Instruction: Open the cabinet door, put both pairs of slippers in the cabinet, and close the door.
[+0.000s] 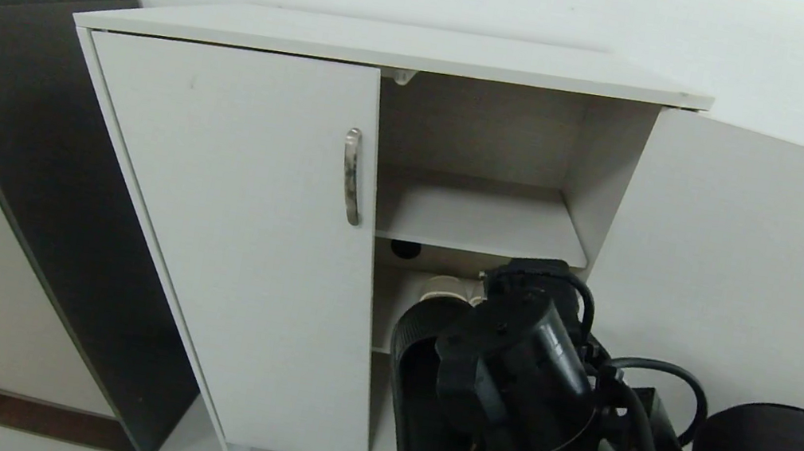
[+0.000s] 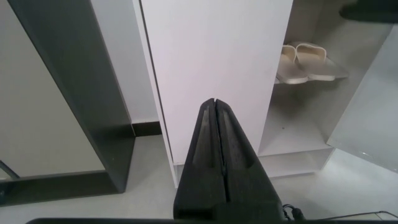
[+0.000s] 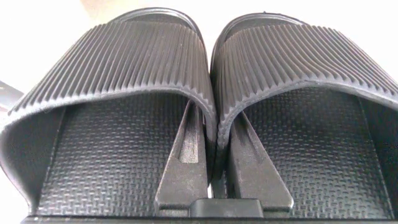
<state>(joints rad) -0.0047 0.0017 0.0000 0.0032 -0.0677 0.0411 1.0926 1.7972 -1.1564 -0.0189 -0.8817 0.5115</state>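
black slippers (image 3: 124,68) were pinched together by our right gripper (image 3: 214,124) at the open side of the cabinet (image 1: 398,47). cream slippers (image 2: 305,61) lay on its lower shelf (image 2: 323,79). our left gripper (image 2: 215,106) was pressed together, empty.

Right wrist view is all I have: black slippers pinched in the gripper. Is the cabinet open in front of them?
Observer: Yes. Ahead of the black slippers, the cabinet has its right door swung wide; the left door is shut.
Operator: Is the other pair in yet?
Observer: The pale slippers already lie side by side on a lower shelf inside.
Operator: And the left arm?
Observer: The left gripper is shut and empty, low down, facing the left door.
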